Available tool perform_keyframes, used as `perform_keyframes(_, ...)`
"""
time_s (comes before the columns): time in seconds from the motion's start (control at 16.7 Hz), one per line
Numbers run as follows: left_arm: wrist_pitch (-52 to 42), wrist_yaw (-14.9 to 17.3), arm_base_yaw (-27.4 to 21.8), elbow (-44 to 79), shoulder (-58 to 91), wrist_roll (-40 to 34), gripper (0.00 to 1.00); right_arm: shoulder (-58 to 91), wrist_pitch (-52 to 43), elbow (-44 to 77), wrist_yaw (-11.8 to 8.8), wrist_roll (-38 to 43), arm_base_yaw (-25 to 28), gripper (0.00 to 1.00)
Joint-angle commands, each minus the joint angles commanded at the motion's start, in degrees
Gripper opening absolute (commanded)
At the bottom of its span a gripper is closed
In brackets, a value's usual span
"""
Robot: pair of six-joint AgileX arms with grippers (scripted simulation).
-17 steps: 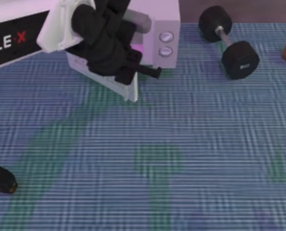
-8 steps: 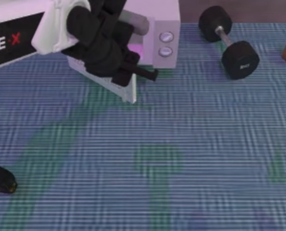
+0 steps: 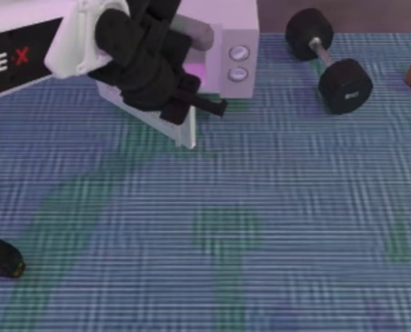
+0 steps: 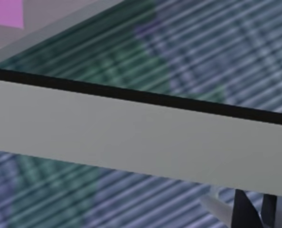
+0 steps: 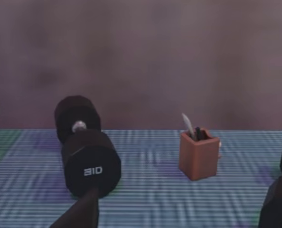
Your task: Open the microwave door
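Surface: blue-green woven cloth (image 3: pixel 261 228) covers the table; dull purple wall behind in the right wrist view.
Microwave: we find the microwave (image 3: pixel 227 41) at 12 o'clock of the top view, its two silver knobs (image 3: pixel 239 62) facing us.
Door: the microwave door (image 3: pixel 171 119) stands swung partly out, its free edge pointing toward 4 o'clock, with pink interior showing behind it; the left wrist view shows its pale edge (image 4: pixel 131 137) close up.
Left gripper: our left gripper (image 3: pixel 204 104) sits at the door's free edge, about 11 o'clock of the table; whether its jaws are spread or closed on the handle we cannot tell.
Right gripper: not in the top view; only dark finger parts (image 5: pixel 79 211) show at its own camera, so its opening cannot be told.
Bystanders: black dumbbell (image 3: pixel 328 59) at 1 o'clock, brown pen holder (image 5: pixel 198 153) at 2 o'clock, dark object (image 3: pixel 1 257) at 8 o'clock.
Risk: we judge the door only part open; a straight pull instead of an arc could slip the hold off the handle or drag the whole oven.
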Motion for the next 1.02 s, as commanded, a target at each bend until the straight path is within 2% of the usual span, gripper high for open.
perform_keyframes(0.6, 0.0, 0.0, 0.0, 0.0, 0.0, 0.0, 0.0, 0.0, 0.0, 0.0, 0.0, 0.0, 0.0, 1.0)
perform_keyframes(0.78, 0.1, 0.8, 0.0, -0.6, -0.3, 0.6, 0.0, 0.0, 0.0, 0.0, 0.0, 0.0, 0.0, 1.0)
perform_keyframes(1.02, 0.4, 3.5, 1.9, -3.6, -2.6, 5.8, 0.0, 0.0, 0.0, 0.0, 0.0, 0.0, 0.0, 1.0)
